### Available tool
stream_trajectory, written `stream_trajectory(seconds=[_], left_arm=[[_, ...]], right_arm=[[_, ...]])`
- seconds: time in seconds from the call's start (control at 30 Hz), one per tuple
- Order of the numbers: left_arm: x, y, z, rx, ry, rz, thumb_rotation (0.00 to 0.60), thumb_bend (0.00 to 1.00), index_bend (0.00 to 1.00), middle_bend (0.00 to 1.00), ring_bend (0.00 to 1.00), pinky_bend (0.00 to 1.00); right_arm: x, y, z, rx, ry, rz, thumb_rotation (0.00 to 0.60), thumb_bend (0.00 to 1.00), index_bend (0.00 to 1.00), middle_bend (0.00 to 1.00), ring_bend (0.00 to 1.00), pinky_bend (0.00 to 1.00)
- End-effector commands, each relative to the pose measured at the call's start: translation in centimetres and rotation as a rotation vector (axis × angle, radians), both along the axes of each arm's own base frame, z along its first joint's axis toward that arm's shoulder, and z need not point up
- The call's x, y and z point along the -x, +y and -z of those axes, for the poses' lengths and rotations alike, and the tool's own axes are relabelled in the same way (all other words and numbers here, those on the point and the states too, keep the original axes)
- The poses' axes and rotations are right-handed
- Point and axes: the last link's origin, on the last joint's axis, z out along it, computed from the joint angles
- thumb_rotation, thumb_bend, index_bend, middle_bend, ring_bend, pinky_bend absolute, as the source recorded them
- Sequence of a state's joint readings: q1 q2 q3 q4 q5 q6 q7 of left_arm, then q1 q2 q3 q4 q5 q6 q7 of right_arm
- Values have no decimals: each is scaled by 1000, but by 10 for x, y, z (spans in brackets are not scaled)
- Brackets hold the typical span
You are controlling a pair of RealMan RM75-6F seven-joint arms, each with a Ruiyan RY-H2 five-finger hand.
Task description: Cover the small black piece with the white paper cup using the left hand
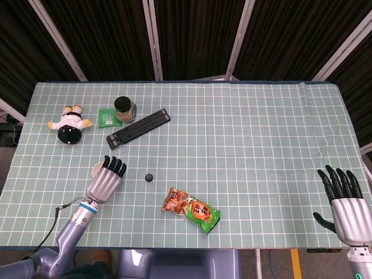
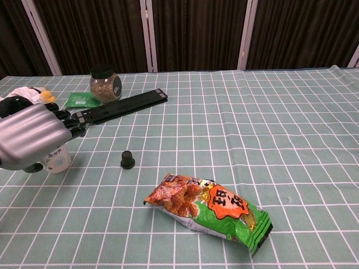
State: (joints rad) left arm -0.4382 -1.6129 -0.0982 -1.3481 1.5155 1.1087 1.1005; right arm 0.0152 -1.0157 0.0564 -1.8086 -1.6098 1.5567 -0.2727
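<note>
The small black piece point(image 1: 149, 177) point(image 2: 128, 159) stands alone on the checked cloth, left of the middle. The white paper cup point(image 1: 96, 170) point(image 2: 56, 158) stands upright on the table to its left. My left hand point(image 1: 107, 177) point(image 2: 33, 137) is low against the side of the cup, with the fingers slightly bent past its rim and the thumb low beside it. The hand hides much of the cup, and no closed grip shows. My right hand point(image 1: 343, 192) rests open at the table's near right corner, fingers spread, holding nothing.
A snack bag point(image 1: 190, 210) point(image 2: 210, 207) lies near the front, right of the black piece. Behind the cup lie a long black bar point(image 1: 138, 128) point(image 2: 120, 106), a lidded jar point(image 1: 124, 108) point(image 2: 105, 83), a green packet point(image 1: 107, 117) and a plush toy point(image 1: 70, 124).
</note>
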Motion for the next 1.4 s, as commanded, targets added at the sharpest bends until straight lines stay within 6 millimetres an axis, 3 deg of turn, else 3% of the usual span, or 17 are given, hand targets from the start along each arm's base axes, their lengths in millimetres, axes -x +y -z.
stream_trajectory(seconds=[0.03, 0.1, 0.2, 0.4, 0.5, 0.6, 0.67, 0.73, 0.8, 1.07, 1.4], left_arm=[[0, 1, 0, -10, 17, 11, 600, 0, 455, 399, 350, 356], [0, 3, -1, -26, 19, 12, 600, 0, 528, 443, 390, 381], [1, 6, -5, -51, -17, -4, 600, 0, 554, 464, 408, 395], [0, 16, -46, -124, -309, -144, 600, 0, 559, 471, 419, 404], [0, 20, -70, -88, -696, -341, 600, 0, 554, 464, 412, 404], [7, 26, -87, -59, -934, -454, 600, 0, 552, 459, 409, 404], [13, 29, -92, -39, -1068, -517, 600, 0, 550, 458, 408, 403], [24, 29, -91, 27, -1347, -685, 600, 0, 548, 457, 407, 402], [35, 33, -91, 84, -1472, -780, 600, 3, 547, 457, 406, 402], [69, 38, -79, 139, -1590, -935, 600, 13, 545, 457, 406, 401], [77, 43, -58, 171, -1572, -962, 600, 12, 507, 416, 371, 370]], right_arm=[[0, 0, 0, 2, -1, 1, 600, 0, 0, 0, 0, 0], [0, 0, -1, 3, -2, 1, 600, 0, 0, 0, 0, 0], [1, 0, -1, 3, -3, 2, 600, 0, 0, 0, 0, 0], [1, 0, -1, 1, -4, 5, 600, 0, 0, 0, 0, 0], [0, 0, 1, -2, -4, 2, 600, 0, 0, 0, 0, 0], [-1, 0, 2, -5, -2, 0, 600, 0, 0, 0, 0, 0], [-1, 0, 2, -7, -2, -1, 600, 0, 0, 0, 0, 0], [-2, 0, 3, -9, -1, -4, 600, 0, 0, 0, 0, 0], [-2, 0, 3, -10, -1, -5, 600, 0, 0, 0, 0, 0], [-1, -2, 4, -13, 2, 0, 600, 0, 0, 0, 0, 0], [1, -2, 6, -14, 11, 11, 600, 0, 0, 0, 0, 0]])
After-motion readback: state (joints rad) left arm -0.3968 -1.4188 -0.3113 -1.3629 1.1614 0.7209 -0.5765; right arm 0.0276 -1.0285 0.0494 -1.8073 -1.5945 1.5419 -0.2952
